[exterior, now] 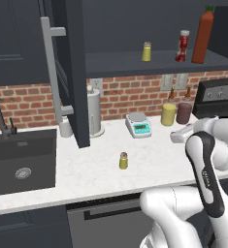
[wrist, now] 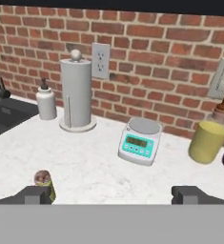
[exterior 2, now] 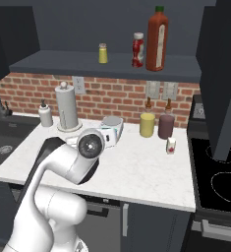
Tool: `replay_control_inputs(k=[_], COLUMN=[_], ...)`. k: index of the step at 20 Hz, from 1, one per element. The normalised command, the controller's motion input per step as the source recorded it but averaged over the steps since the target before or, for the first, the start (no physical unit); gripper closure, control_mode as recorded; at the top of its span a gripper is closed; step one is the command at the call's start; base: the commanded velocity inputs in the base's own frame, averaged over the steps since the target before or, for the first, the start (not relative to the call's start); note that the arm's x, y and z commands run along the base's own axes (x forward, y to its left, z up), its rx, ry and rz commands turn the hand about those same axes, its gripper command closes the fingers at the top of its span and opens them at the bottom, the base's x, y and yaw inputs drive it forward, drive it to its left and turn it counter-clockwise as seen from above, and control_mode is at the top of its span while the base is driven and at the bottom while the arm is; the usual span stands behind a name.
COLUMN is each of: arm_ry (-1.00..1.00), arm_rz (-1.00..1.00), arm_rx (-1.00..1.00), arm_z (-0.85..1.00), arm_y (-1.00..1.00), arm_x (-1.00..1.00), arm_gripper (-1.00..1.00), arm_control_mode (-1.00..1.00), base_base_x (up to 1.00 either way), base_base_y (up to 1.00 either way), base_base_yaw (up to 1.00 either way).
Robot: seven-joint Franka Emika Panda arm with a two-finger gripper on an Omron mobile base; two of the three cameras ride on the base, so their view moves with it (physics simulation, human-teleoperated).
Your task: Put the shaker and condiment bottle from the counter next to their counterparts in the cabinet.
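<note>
Nearest you in the hand view are the two dark fingertips (wrist: 35, 195) of the gripper (wrist: 114, 195), standing as wide apart as they go with nothing between them. Just behind the left tip, the shaker (wrist: 45, 183) stands upright on the counter (wrist: 99, 171), touching nothing else. From the left base view you see that same shaker (exterior: 123, 160) alone in the open middle of the counter (exterior: 91, 169), nearer the front edge than the back wall, to the right of the dark sink (exterior: 21, 162).

The condiment bottle (exterior 2: 138, 49) already stands up in the cabinet (exterior 2: 112, 64), on the shelf just beside the tall sauce bottle (exterior 2: 157, 38) with the green cap, the two close but whether touching you cannot tell. The matching shaker (exterior 2: 102, 53) stands on the same shelf, well to the left of them. The cabinet door (exterior: 69, 72) hangs open over the counter's back part.

Along the back edge of the counter you have a soap dispenser (wrist: 46, 102), a paper towel holder (wrist: 76, 95), a small kitchen scale (wrist: 139, 140) and a yellow jar (wrist: 207, 141), with a dark jar (exterior 2: 166, 125) just beside it. Near the counter's right edge sits a small white carton (exterior 2: 171, 145).
</note>
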Motion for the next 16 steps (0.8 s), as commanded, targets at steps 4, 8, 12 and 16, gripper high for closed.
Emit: replay_control_inputs(k=[4, 8, 12, 16], arm_ry=[0.0, 0.06, 0.08, 0.1], arm_rz=[0.07, 0.13, 0.17, 0.19], arm_rx=[-0.01, -0.04, -0.1, -0.02], arm_z=[-0.42, -0.53, -0.49, -0.34], arm_y=[0.1, 0.42, 0.4, 0.19], arm_x=[0.02, 0.0, 0.0, 0.05], arm_gripper=[-1.0, -1.0, -1.0, -1.0], arm_control_mode=[-1.0, -1.0, -1.0, -1.0], base_base_x=[0.0, 0.0, 0.0, 0.0], base_base_y=[0.0, 0.0, 0.0, 0.0], base_base_yaw=[0.0, 0.0, 0.0, 0.0])
